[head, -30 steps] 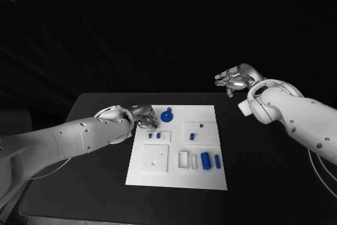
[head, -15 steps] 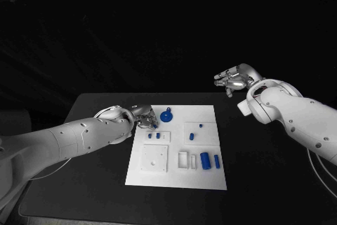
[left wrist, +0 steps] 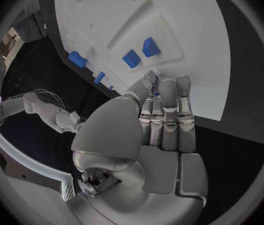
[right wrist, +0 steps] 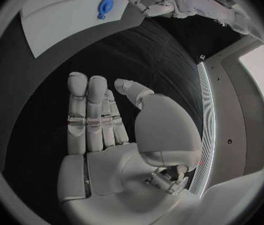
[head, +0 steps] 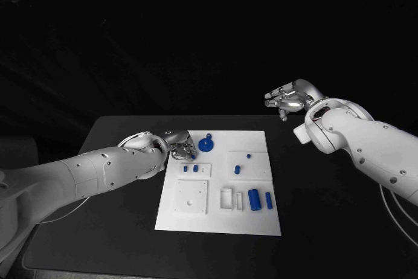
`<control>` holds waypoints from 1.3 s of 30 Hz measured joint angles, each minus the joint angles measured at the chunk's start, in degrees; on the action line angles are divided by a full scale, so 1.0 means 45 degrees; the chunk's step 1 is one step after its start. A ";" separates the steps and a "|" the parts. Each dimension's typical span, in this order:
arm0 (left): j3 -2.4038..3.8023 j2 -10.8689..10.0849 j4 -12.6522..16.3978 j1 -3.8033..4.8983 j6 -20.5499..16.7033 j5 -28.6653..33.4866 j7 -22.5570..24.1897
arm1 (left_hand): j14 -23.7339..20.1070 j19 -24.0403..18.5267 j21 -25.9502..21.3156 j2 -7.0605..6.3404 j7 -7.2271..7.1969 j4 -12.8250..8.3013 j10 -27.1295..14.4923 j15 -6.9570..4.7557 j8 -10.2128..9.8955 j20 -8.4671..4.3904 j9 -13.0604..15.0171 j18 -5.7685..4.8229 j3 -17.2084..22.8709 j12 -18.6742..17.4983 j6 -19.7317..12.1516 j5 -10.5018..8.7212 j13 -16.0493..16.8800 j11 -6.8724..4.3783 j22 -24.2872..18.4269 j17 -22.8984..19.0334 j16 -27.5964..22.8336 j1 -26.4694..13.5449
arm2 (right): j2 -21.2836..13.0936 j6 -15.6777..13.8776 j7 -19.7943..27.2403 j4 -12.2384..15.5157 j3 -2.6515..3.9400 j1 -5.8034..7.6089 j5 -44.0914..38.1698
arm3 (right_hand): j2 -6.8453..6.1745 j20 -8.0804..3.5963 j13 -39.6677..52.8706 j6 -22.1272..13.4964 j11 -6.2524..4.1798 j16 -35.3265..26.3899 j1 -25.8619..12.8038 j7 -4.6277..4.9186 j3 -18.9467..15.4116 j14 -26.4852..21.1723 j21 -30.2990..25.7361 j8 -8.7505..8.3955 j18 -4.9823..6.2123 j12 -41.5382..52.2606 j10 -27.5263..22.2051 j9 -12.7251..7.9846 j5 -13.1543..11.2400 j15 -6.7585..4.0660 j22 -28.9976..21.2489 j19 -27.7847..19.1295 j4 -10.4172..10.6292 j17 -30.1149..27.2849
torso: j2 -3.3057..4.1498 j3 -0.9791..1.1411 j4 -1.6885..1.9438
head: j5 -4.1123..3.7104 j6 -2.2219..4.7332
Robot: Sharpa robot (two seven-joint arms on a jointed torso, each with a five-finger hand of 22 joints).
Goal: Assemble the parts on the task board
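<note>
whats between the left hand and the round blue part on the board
Nothing. In the head view a bare strip of the white task board separates the left hand from the round blue part, which lies just beside its fingers.

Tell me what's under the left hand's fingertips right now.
The left hand hovers at the task board's far left edge, beside the round blue part. In the left wrist view a sliver of blue shows between its fingers; what it is, and whether it's gripped, is covered.

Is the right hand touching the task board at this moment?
Apart. In the head view the right hand hangs raised beyond the table's far right corner, with dark space between it and the task board.
</note>
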 measured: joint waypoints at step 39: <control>-0.0185 0.0325 -0.0289 0.0123 0.0508 -0.0189 -0.0436 | -0.0050 -0.0091 0.0050 0.0003 0.0176 -0.0128 -0.0073 0.0051 0.0006 -0.0001 0.0012 -0.0046 0.0127 -0.0001 -0.0501 -0.0020 0.0002 0.0072 -0.0004 -0.0013 0.0000 -0.0071 | -0.0019 0.0022 -0.0003 0.0009 0.0000 0.0000 0.0000 | 0.0000 0.0000 0.0002 0.0001 0.0000 0.0000 0.0000 -0.0001 0.0000 0.0000 0.0001 0.0000 -0.0003 0.0000 0.0000 0.0000 0.0000 0.0000 -0.0003 0.0000 0.0000 0.0000 | 0.0000 -0.0015 0.0023 | -0.0070 -0.0060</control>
